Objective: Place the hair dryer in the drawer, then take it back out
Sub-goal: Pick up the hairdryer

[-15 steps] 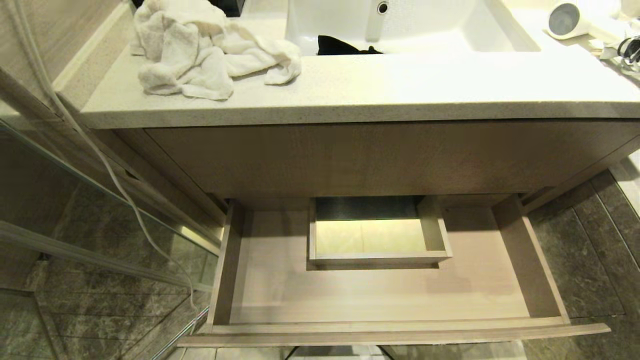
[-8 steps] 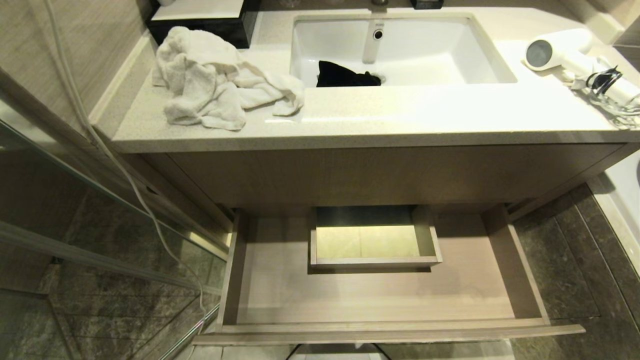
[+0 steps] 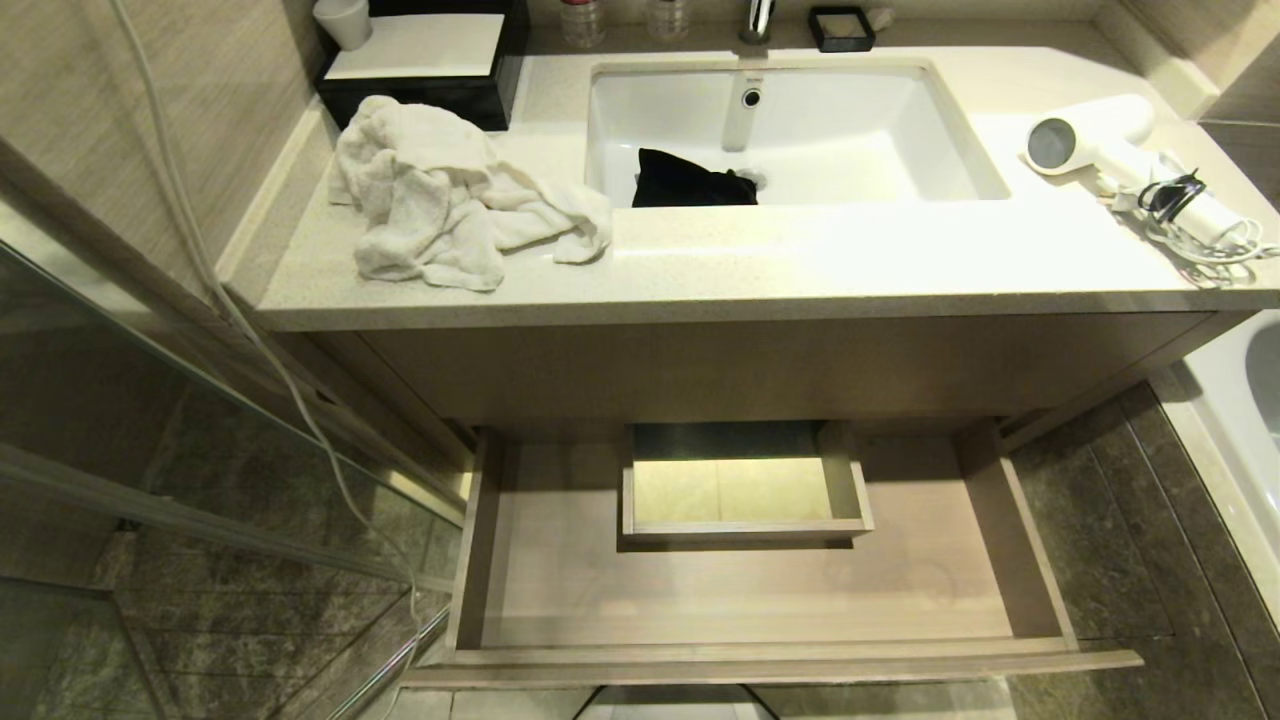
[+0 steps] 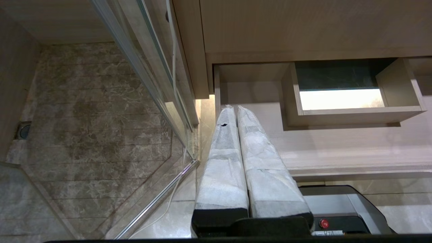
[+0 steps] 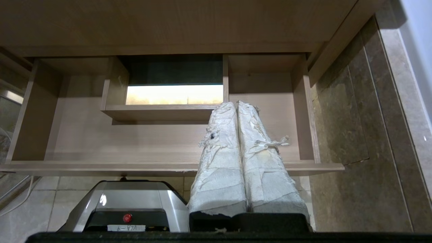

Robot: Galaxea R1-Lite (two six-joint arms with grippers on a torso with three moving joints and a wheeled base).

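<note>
A: What is found nearest, low down in front of the robot?

B: The wide, shallow light wood-grain drawer point(image 3: 760, 590) is pulled out, with nothing laid on its floor around the boxed cutout point(image 3: 742, 488). In the wrist views the left gripper point(image 4: 235, 108) and the right gripper point(image 5: 236, 104), both wrapped in white, are seen hanging before the drawer, each with its fingers pressed together and nothing held.

A: And where is the thing to be fetched?

B: The white hair dryer with the short barrel and grey round end point(image 3: 1095, 135) is laid higher and farther off, on the pale speckled stone countertop point(image 3: 760, 260), right of the white rectangular sink point(image 3: 790, 130).

A: How is it oriented?

B: The barrel is laid roughly across the counter; the handle is angled toward the right front corner, where the coiled white cord point(image 3: 1205, 235) is bundled.

A: Which arm is favoured?

B: The right one is judged nearer; an upward, rightward reach is called for.
</note>
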